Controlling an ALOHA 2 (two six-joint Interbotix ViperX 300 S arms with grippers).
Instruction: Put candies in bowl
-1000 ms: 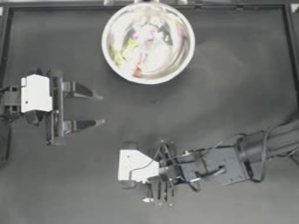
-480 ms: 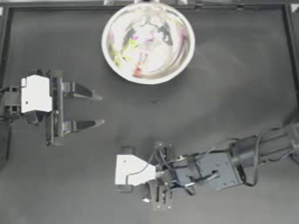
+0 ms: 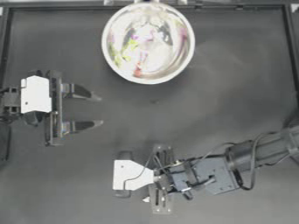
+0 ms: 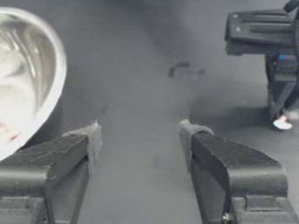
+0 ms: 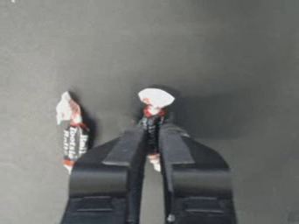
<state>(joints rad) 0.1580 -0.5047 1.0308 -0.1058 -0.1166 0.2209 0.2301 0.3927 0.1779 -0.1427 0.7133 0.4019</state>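
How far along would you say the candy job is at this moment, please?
Several colourful candies already lie in the bowl. The right gripper, low near the table's front edge, is shut on a dark candy with white and red wrapper ends. Another dark candy lies on the table beside it, still to be picked up. The left gripper waits open at the left side.

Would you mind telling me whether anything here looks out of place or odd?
Nothing stands out. The right gripper is shut on one candy near the table's front edge, with another candy lying beside it. The bowl sits upright and already holds candies. The left gripper waits open.
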